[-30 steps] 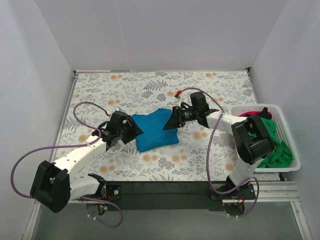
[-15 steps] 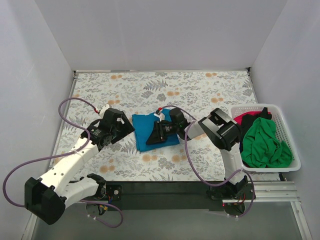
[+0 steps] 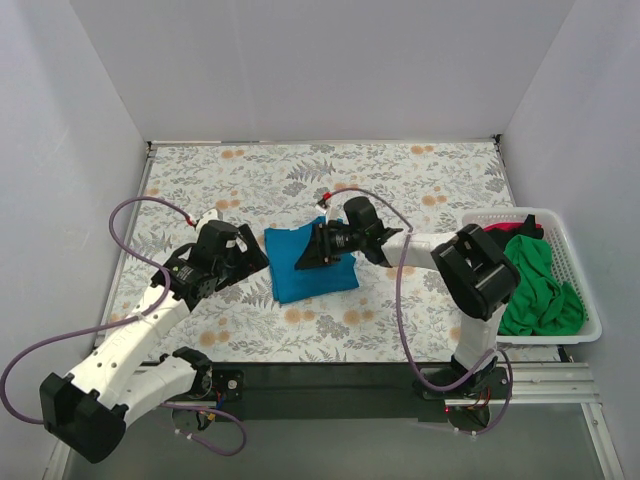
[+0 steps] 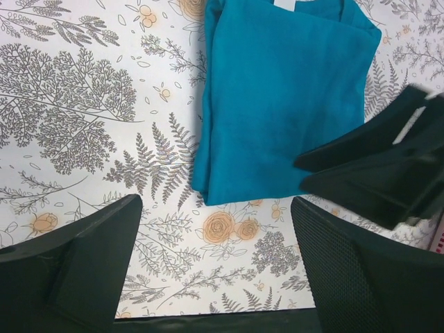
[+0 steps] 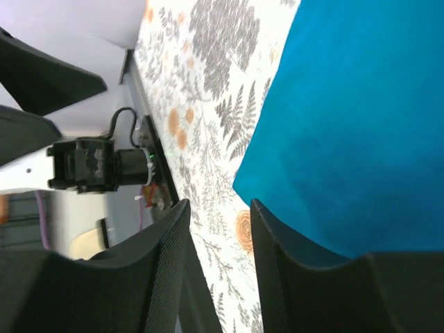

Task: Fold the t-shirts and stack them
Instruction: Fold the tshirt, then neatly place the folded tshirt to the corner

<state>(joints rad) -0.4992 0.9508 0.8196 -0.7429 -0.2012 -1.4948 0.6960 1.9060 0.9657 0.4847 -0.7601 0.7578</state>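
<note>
Both empty: left gripper (image 3: 260, 262) spread wide, right gripper (image 3: 308, 260) narrowly parted over the teal t-shirt (image 3: 300, 283); a snag could unfold it.

No words, nos. or signs to read anywhere. Small white tag (image 4: 284, 3) on the teal-blue t-shirt (image 4: 277, 97) collar, far side: too tiny to read.

- Table (image 3: 200, 180): floral-print cover, grey leaves and orange flowers on white; fills the middle of the top view.
- Teal-blue t-shirt (image 3: 300, 283): folded, lying flat on the cover, frame centre, slightly left.
- White slatted basket (image 3: 560, 339): at the table's right edge, right side of frame.
</note>
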